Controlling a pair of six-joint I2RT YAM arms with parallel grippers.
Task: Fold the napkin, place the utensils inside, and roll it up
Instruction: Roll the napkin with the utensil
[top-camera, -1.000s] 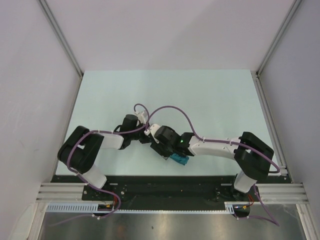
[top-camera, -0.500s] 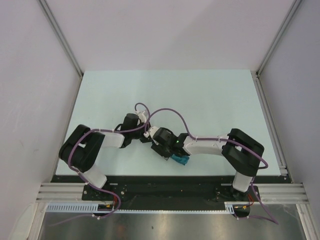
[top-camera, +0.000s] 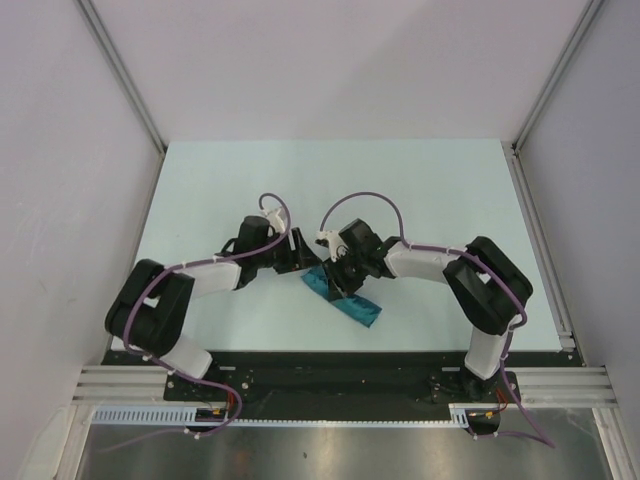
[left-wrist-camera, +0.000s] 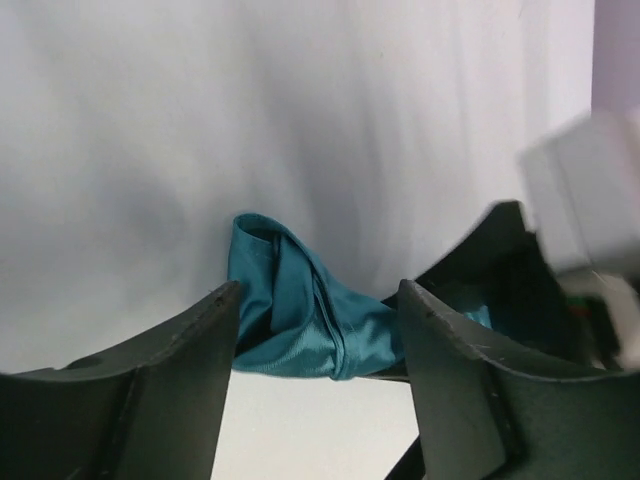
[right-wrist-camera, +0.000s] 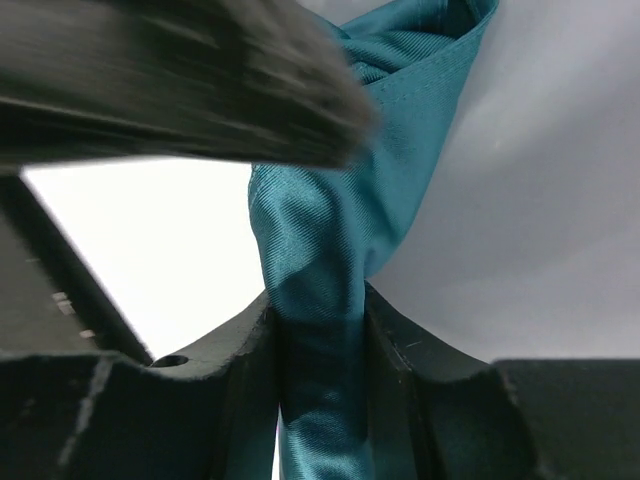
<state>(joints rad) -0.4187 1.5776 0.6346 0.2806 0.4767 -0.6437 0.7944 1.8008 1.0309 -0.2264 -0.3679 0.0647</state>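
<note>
The top camera sits high above and behind the arm bases (top-camera: 485, 368), looking down and forward over the whole table (top-camera: 420, 190). From that far off both claws are small at mid-frame, the left claw (top-camera: 298, 254) just left of the right claw (top-camera: 336, 282), with the napkin (top-camera: 352, 306) under the right claw.

The left wrist camera rides just behind the left claw (left-wrist-camera: 318, 295), facing out between its fingers (left-wrist-camera: 150, 400) at the tabletop from very close. The napkin (left-wrist-camera: 290, 310) lies just past the fingertips.

The right wrist camera looks likewise along the right claw (right-wrist-camera: 318, 300), closer yet, and the napkin (right-wrist-camera: 400, 90) runs outward from between the fingers (right-wrist-camera: 160, 400).

All three views share the napkin and the table around it.
</note>
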